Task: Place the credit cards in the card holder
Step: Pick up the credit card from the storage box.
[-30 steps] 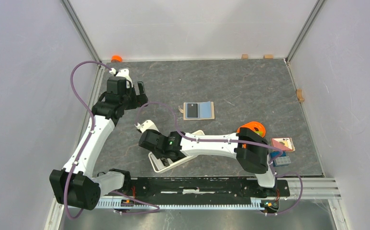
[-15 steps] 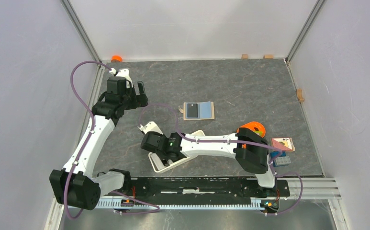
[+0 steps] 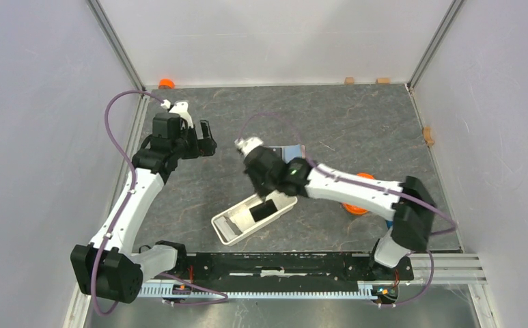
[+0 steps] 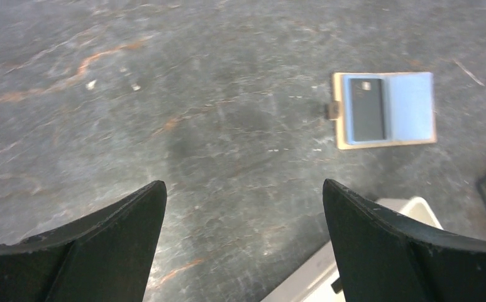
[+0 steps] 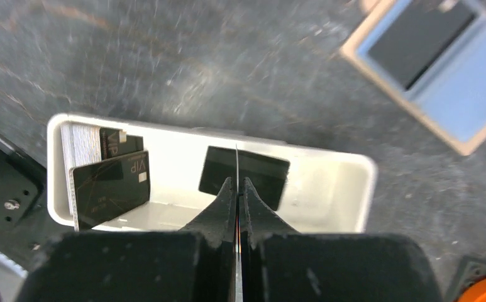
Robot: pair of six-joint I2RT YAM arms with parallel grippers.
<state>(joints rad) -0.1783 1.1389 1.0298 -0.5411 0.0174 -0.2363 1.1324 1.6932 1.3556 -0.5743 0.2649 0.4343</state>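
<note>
Top view: a long white low-walled tray, lies on the grey stone-patterned tabletop (image 3: 356, 123) near the arm bases, long axis diagonal from near-L to far-R. A flat black card (image 3: 264, 210) lies in its far-R half, long axis along the tray's. R wrist view: tray length runs across the picture. The same card (image 5: 265, 173) lies flat about mid-tray, slightly skewed, face plain w/ no legible print. At the picture-L end a stack of white cards (image 5: 80, 141) stands on edge against the end wall. A black card marked "VIP" (image 5: 105, 189) leans beside the stack, lettering near its upper-R corner and fine gold lines on its face. Another dark card (image 5: 124, 143) sits behind it, also marked "VIP". The right gripper (image 5: 236, 184) hangs above the tray, fingers pressed together, tips over the flat card's near edge. L wrist view: the left gripper (image 4: 243, 189) is over bare tabletop w/ fingers spread wide, nothing between them. An open tan wallet (image 4: 410, 107) lies beyond the tray, apart from it, w/ a pale blue inner panel. A second black card (image 4: 367, 108) sits in its picture-L half, long axis across the wallet's length, a small pale mark at its far end. An orange bowl (image 3: 354, 207) is partly hidden under the R arm.
</note>
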